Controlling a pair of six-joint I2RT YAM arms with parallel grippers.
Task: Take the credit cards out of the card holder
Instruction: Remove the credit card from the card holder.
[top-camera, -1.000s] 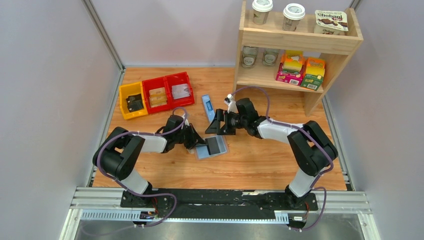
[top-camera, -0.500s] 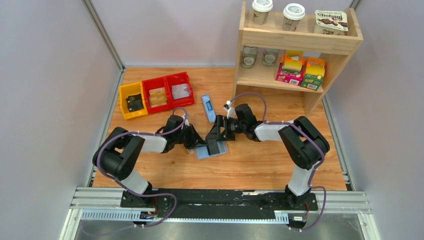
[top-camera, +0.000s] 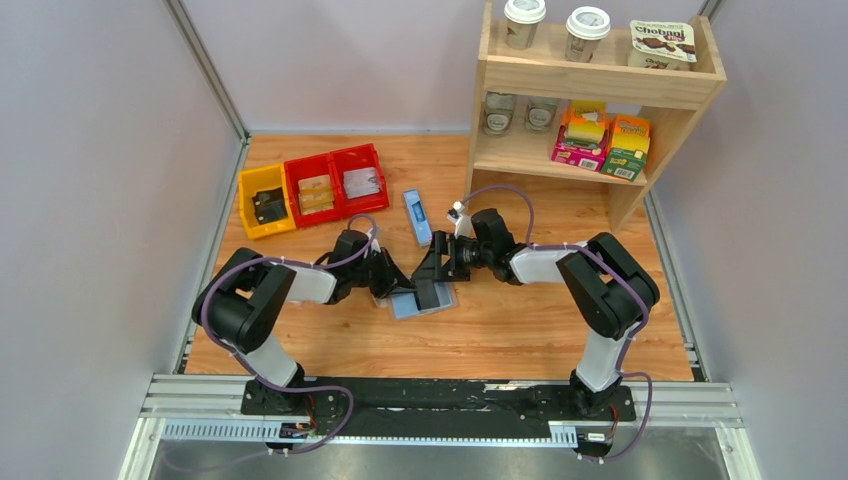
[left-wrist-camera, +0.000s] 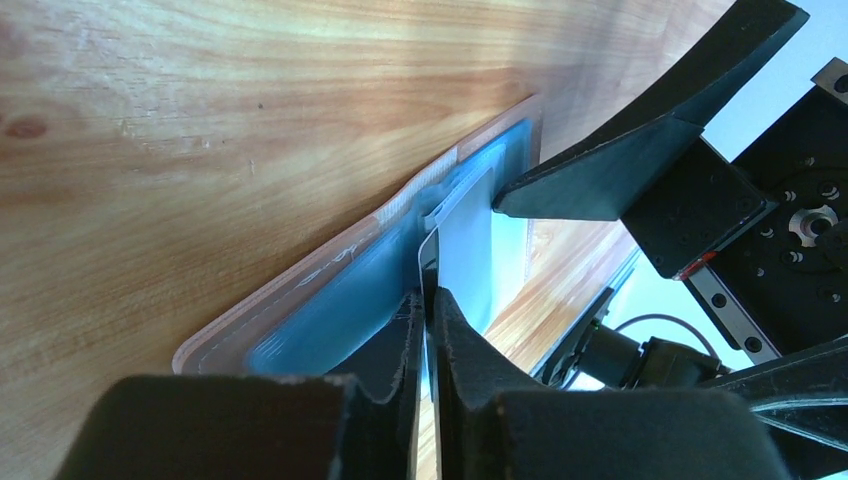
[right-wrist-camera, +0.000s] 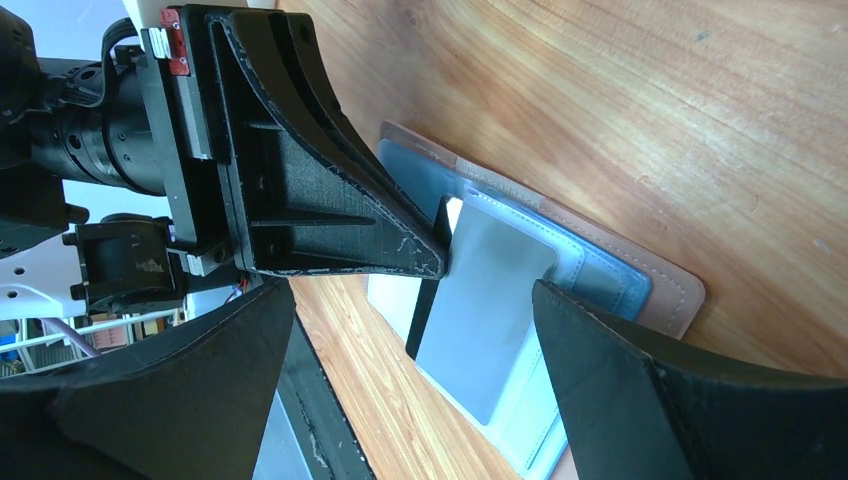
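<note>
We see the small bifold card holder (top-camera: 421, 302), tan-brown outside and pale blue inside, lying open and flat on the light wooden tabletop (top-camera: 520, 320) between the two arms. The left gripper (left-wrist-camera: 428, 300) comes in low from the holder's left side. Its black fingers (left-wrist-camera: 385, 345) are pressed nearly together, pinching the edge of a thin dark, grey-faced credit card (right-wrist-camera: 490, 310). That card stands partly out of a blue slot, tilted up off the lining, with its far end in the pocket. The right gripper (right-wrist-camera: 412, 290) hangs over the holder with its two black fingers (right-wrist-camera: 640, 380) spread wide, one on each side of the card, gripping nothing. One of its fingertips sits just beside the raised card.
</note>
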